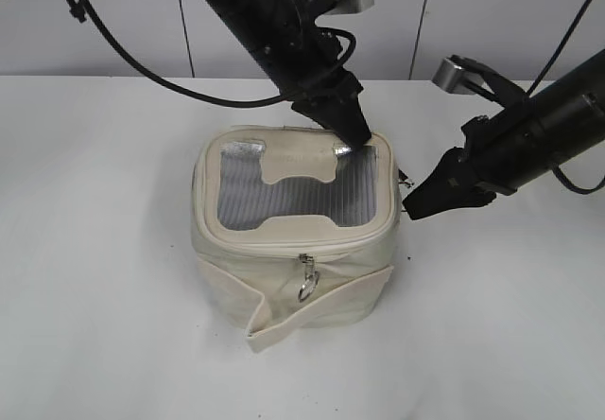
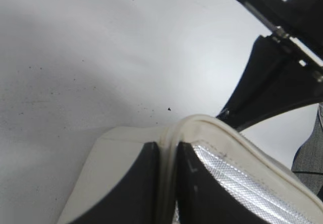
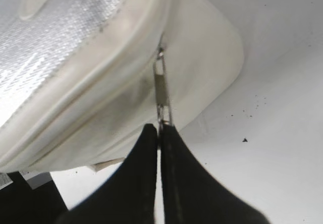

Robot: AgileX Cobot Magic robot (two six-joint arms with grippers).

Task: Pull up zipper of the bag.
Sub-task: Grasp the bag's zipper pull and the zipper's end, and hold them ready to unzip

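Cream bag (image 1: 293, 250) upright on white table (image 1: 95, 250), gripped at two points.
Zipper (image 1: 304, 261) along bag's top rim, silver slider and ring pull hanging at front face; second metal pull (image 3: 162, 95) at bag's right side pinched tight by right gripper (image 3: 159, 129). Left gripper (image 2: 169, 156) clenched on rear rim of bag beside grey mesh panel (image 1: 284, 198). Loose strap band (image 1: 284, 321) wrapped around bag's lower half.

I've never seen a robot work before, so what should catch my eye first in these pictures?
A boxy cream bag sits mid-table between two black arms. The left gripper pinches the bag's back top rim, while the right gripper is shut on a silver zipper pull at the bag's right side. Another ring pull dangles at the front.
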